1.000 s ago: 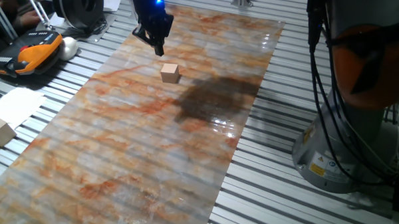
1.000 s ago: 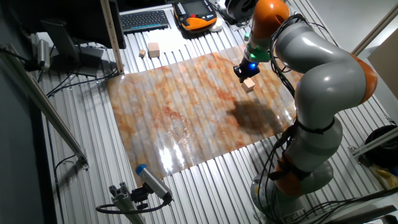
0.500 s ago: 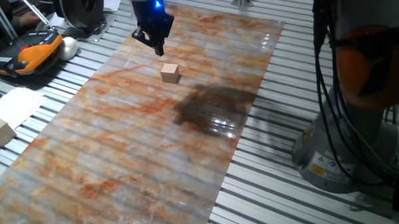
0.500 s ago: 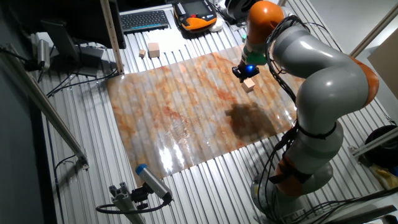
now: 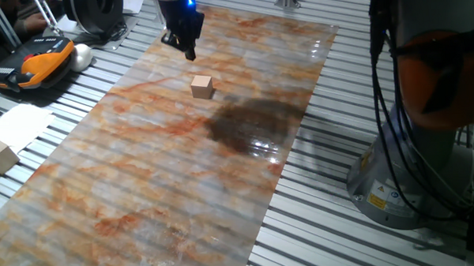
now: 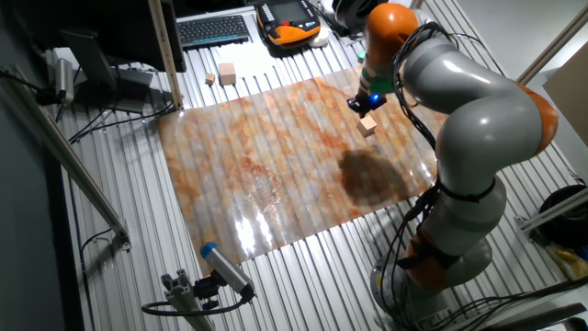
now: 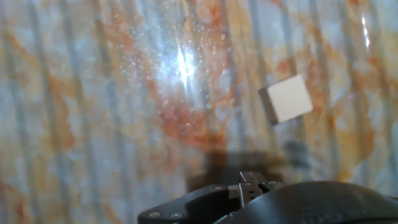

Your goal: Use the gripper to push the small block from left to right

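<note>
- The desk (image 5: 144,199) has a marbled orange-and-grey sheet over it, and everything that matters is bunched up toward one end of that sheet, far from the bare stretch at the other end.
- The tool (image 5: 187,48) hangs above that end with a blue light on. It's holding nothing and touching nothing. Fingers look pinched close together, but honestly I can't tell for sure if they're clenched or a bit apart.
- The small block (image 5: 202,87) sits flat on the sheet, near the tool (image 6: 361,104) but clear of it, on the side facing the sheet's middle. In the hand view the block (image 7: 285,99) is up and to the right of the fingers, so I'd guess the tool needs to drop down behind it before shoving.
</note>
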`<state>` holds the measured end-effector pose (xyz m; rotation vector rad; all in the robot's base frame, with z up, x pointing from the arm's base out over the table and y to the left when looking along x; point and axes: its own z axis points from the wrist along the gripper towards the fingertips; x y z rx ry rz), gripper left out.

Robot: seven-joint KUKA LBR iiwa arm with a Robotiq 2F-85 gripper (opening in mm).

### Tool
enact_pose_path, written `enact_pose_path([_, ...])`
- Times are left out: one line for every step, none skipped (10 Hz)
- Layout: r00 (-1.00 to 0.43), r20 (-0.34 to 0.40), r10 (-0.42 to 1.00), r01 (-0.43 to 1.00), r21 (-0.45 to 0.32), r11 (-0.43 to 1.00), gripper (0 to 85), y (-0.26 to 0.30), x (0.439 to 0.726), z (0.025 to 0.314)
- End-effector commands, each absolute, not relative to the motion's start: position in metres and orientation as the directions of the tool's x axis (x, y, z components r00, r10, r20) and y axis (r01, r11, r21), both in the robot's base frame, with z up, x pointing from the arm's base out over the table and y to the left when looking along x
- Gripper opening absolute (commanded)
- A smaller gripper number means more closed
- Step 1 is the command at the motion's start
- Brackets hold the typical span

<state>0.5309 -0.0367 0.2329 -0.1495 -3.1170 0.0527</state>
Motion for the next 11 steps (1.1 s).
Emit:
enact_pose_path([-0.998, 0.024, 0.064, 0.063, -0.021, 0.998, 0.0, -0.096, 0.537, 0.234])
enact_pose_path([-0.999, 0.017, 0.030, 0.030, -0.020, 0.999, 0.0, -0.117, 0.542, 0.232])
enact_pose_path([-1.000, 0.016, 0.004, 0.004, -0.015, 1.000, 0.0, -0.135, 0.545, 0.229])
enact_pose_path([-1.000, 0.015, -0.007, -0.007, -0.014, 1.000, 0.0, -0.149, 0.546, 0.227])
enact_pose_path([-1.000, 0.012, -0.022, -0.022, -0.017, 1.000, 0.0, -0.159, 0.546, 0.225])
enact_pose_path([-1.000, 0.021, -0.022, -0.022, -0.008, 1.000, 0.0, -0.159, 0.546, 0.225])
enact_pose_path([-0.999, 0.032, 0.018, 0.018, -0.001, 1.000, 0.0, -0.159, 0.546, 0.225])
enact_pose_path([-0.997, 0.048, 0.056, 0.055, -0.014, 0.998, 0.0, -0.159, 0.546, 0.225])
enact_pose_path([-0.994, 0.064, 0.085, 0.084, -0.018, 0.996, 0.0, -0.159, 0.546, 0.225])
enact_pose_path([-0.990, 0.070, 0.122, 0.121, -0.009, 0.993, 0.0, -0.159, 0.546, 0.225])
enact_pose_path([-0.986, 0.064, 0.156, 0.155, -0.030, 0.987, 0.0, -0.159, 0.546, 0.225])
